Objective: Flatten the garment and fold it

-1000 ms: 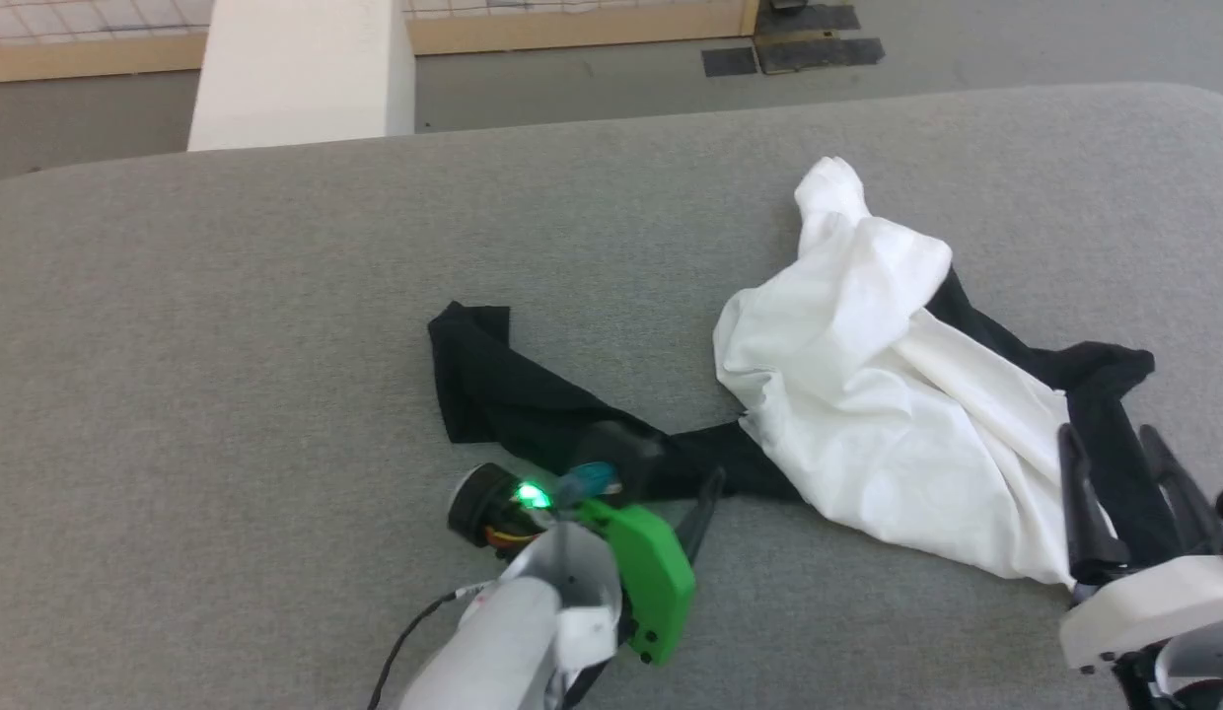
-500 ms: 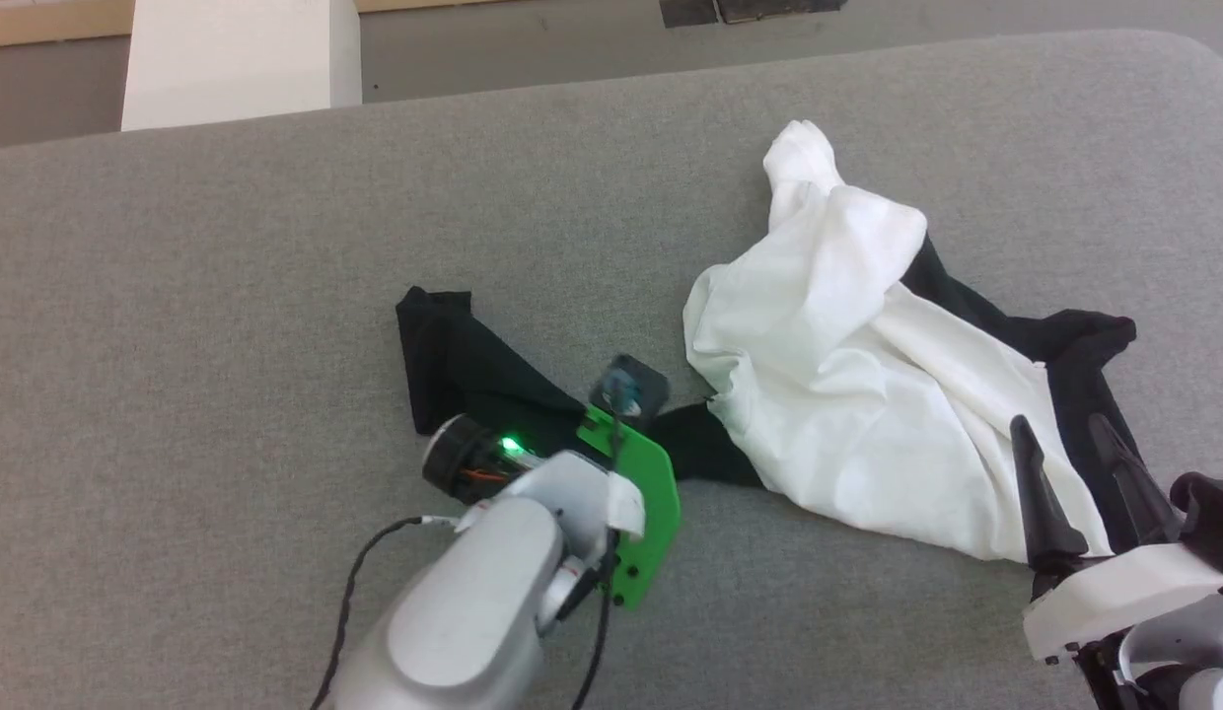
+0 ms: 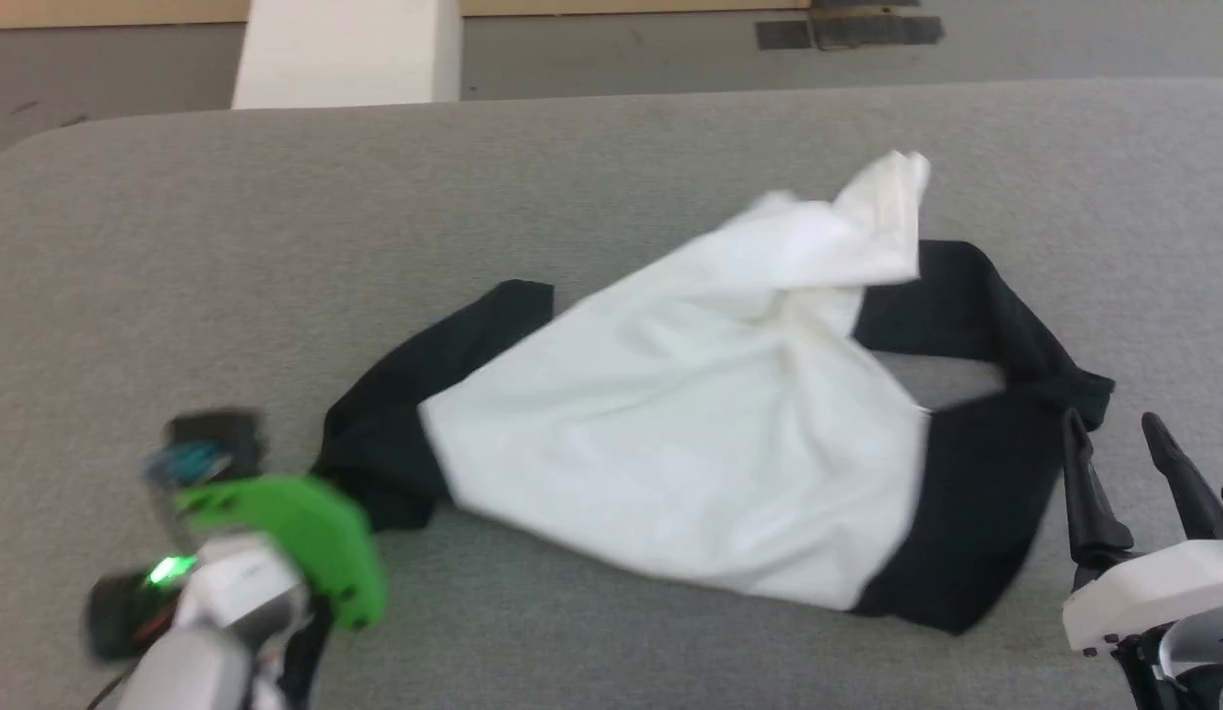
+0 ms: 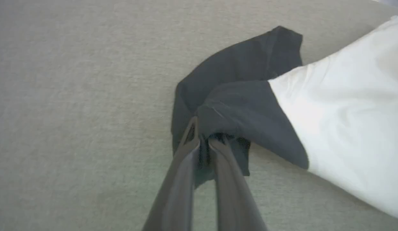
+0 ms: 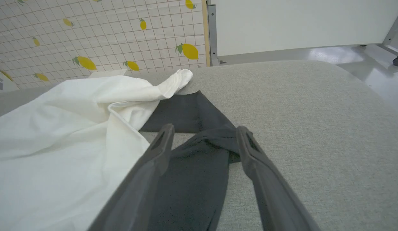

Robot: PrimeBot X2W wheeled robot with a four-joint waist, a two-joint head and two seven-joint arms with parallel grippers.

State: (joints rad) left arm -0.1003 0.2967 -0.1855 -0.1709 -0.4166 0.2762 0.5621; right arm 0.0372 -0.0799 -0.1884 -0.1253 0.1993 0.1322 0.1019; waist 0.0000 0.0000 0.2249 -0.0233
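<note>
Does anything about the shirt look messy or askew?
Yes. The garment lies skewed and wrinkled: a white corner is folded over at the far edge, and the left claw pinches a bunched black sleeve.

Surface: a grey cloth-covered table [image 3: 276, 247] with rounded corners is carrying one garment [image 3: 730, 493]
Cover: the grey cloth is lying smooth and bare all round the garment
White body [image 3: 671, 424]: is lying wrinkled and half-spread as a broad wedge, and is serving as the landmark here
Far corner [image 3: 893, 197]: is folding over into a peak at the white body's far right
Black sleeve [image 3: 404, 375]: is running out from the white body's left edge and bunching at its near end
Black panel [image 3: 976, 513]: is lying flat against the white body's right edge
Black band [image 3: 967, 296]: is looping just right of the white body, leaving a small gap of grey cover showing inside the loop
</note>
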